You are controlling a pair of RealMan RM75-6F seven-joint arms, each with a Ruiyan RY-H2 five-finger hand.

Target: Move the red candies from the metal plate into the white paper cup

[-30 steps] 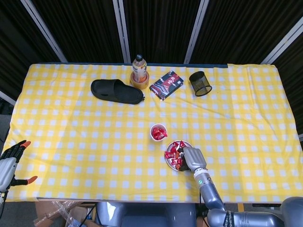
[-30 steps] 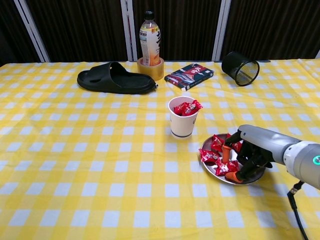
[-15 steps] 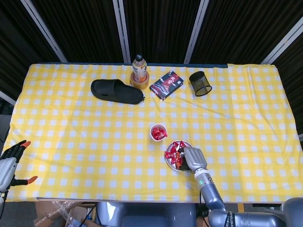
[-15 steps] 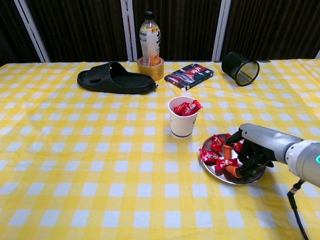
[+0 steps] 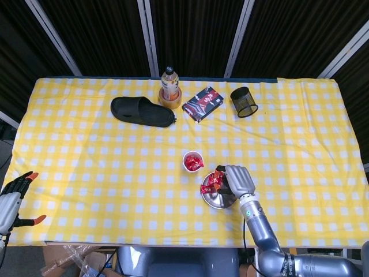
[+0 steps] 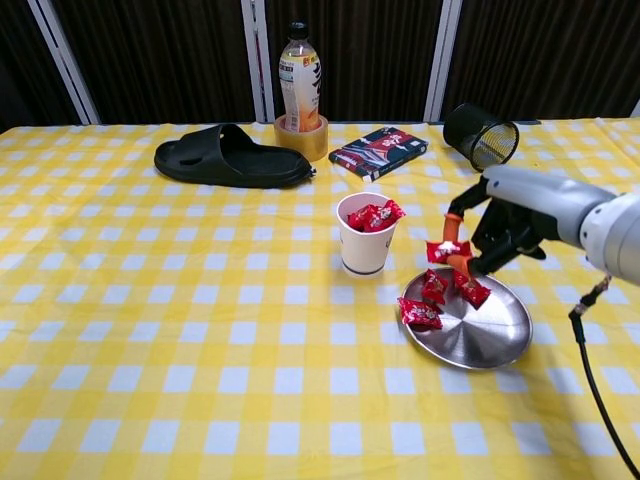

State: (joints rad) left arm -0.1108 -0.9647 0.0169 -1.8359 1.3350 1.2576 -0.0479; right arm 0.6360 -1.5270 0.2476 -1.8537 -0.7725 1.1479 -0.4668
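The white paper cup (image 6: 364,240) (image 5: 193,162) stands mid-table with several red candies inside. Right of it lies the metal plate (image 6: 483,335) (image 5: 214,200), with three red candies (image 6: 433,290) at its left side. My right hand (image 6: 512,222) (image 5: 238,180) hovers above the plate's far edge and pinches one red candy (image 6: 442,250) (image 5: 217,176) between thumb and finger. That candy hangs over the plate, lower than the cup's rim. My left hand (image 5: 11,198) waits off the table's near left corner with its fingers spread and nothing in it.
Along the far side stand a black slipper (image 6: 228,158), a bottle (image 6: 300,80) in a tape roll, a dark book (image 6: 378,151) and a tipped black mesh cup (image 6: 480,136). A yellow checked cloth (image 6: 150,320) covers the table.
My right hand has risen off the plate with one candy pinched and moved toward the far side. More bare metal shows on the plate. The left hand has not moved.
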